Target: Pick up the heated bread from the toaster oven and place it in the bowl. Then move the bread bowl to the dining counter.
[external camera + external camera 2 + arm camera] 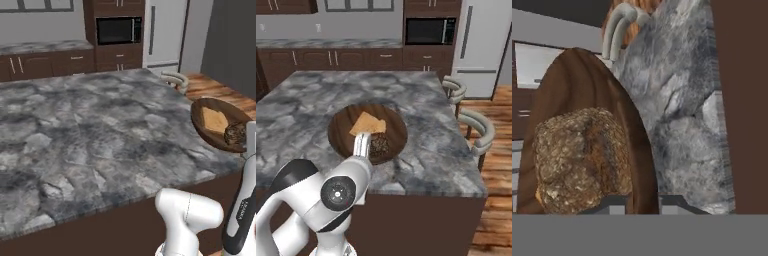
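The dark-brown wooden bowl (pixel 341 131) hangs tilted over the near right part of the dining counter (pixel 421 107), a broad grey marbled top. My gripper (pixel 362 148) is shut on the bowl's near rim. In the hand view the rim (pixel 643 165) runs down between the two fingertips of the gripper (pixel 643 202). Inside the bowl lie a pale tan slice of bread (pixel 367 124) and a dark crusty piece (pixel 582 155). In the left base view the bowl (pixel 205 131) shows at the counter's right edge, with the gripper (pixel 246 144) at its lower rim. I cannot tell whether the bowl touches the stone.
Two curved-back stools (pixel 476 127) (pixel 455 90) stand along the counter's right side over a wood floor. Beyond the island are a wall counter (pixel 45 47), a black built-in microwave (pixel 118 30) and a pale fridge (pixel 165 30). The stone top (pixel 90 125) stretches wide to the left.
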